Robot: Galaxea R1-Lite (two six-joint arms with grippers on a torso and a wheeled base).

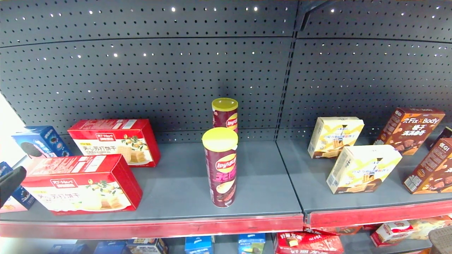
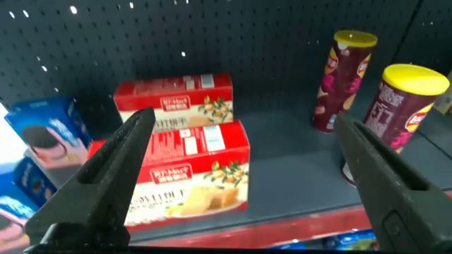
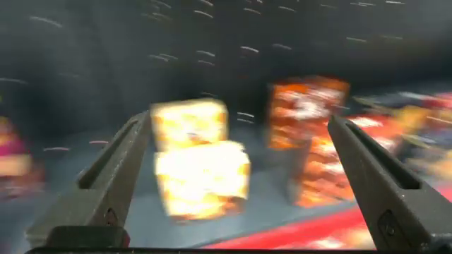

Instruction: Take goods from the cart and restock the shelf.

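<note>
The grey shelf (image 1: 176,190) holds two red cracker boxes (image 1: 83,183) (image 1: 114,141) on the left. Two maroon chip cans with yellow lids (image 1: 220,169) (image 1: 225,114) stand upright in the middle. Two yellow boxes (image 1: 362,169) and brown boxes (image 1: 409,128) sit on the right. My left gripper (image 2: 244,120) is open and holds nothing, facing the near red cracker box (image 2: 191,173) from in front of the shelf edge. One of its fingers (image 1: 10,181) shows at the far left. My right gripper (image 3: 240,121) is open and bare, facing the yellow boxes (image 3: 201,176).
Blue cookie boxes (image 1: 40,141) stand at the shelf's far left. A red front lip (image 1: 159,225) runs along the shelf edge. A perforated back panel (image 1: 176,77) closes the rear. A lower shelf holds more packs (image 1: 307,243). Bare shelf lies around the cans.
</note>
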